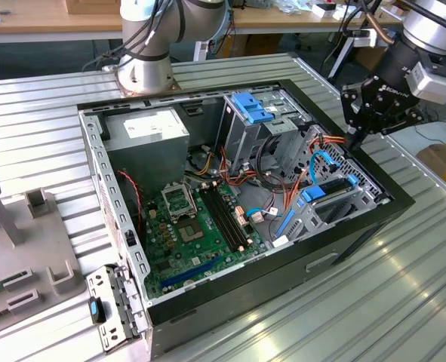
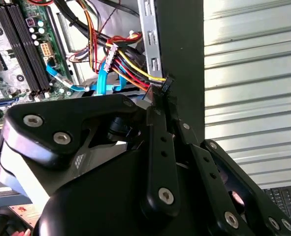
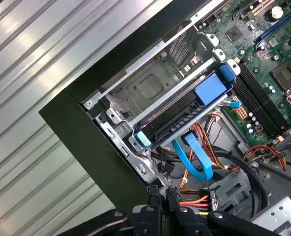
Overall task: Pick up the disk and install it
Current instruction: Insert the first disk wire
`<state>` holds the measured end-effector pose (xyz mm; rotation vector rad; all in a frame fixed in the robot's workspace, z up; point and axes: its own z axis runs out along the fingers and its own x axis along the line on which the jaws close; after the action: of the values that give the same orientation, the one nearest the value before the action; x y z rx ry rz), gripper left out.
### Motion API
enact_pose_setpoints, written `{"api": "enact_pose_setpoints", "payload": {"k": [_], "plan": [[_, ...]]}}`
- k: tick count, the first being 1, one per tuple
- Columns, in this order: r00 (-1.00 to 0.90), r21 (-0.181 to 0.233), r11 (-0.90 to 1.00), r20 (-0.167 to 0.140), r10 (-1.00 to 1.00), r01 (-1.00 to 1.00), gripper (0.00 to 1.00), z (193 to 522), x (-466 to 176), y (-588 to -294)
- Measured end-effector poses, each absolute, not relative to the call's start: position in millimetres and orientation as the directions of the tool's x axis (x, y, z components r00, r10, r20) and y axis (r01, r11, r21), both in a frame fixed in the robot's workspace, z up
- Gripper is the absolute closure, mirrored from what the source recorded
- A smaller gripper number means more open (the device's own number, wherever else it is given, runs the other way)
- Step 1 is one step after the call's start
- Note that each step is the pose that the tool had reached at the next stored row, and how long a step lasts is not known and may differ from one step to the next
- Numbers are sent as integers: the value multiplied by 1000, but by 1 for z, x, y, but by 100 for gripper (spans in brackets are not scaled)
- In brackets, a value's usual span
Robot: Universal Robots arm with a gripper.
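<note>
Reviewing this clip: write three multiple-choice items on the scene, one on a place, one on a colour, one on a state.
1. The black gripper is at: A) the open black computer case's wall on the exterior view's right; B) the motherboard's middle; C) the table's far left.
2. The plastic carrier framing the flat metal disk is: A) red; B) blue; C) green.
3. The disk: A) lies on the table; B) sits in the case's metal bay; C) hangs from the gripper.
Answers: A, it hovers by that wall; B, blue ends show; B, rails flank it.
</note>
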<state>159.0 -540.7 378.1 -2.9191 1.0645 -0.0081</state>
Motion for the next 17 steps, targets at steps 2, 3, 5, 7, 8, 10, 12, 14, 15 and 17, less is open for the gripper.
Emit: {"api": "enact_pose_setpoints", "payload": {"k": [2,3,5,7,8,10,12,14,15,17], "plan": [[765,-35,-765,-7,-644,-643,84,378,151,-541],[765,-35,-765,-7,-644,-643,84,378,149,-541],[765,-38,-764,-9,-644,-644,84,378,142,-541],[765,-38,-764,-9,-644,-644,84,378,139,-541],[764,-38,-763,-9,-645,-645,84,378,138,-541],[747,-38,-746,-9,-665,-665,84,378,138,-541],[714,-37,-713,-8,-700,-700,84,378,138,-541],[673,-37,-672,-8,-740,-739,84,378,138,-541],[665,-37,-665,-8,-746,-746,84,378,138,-541],[664,-37,-663,-8,-748,-748,84,378,138,-541]]}}
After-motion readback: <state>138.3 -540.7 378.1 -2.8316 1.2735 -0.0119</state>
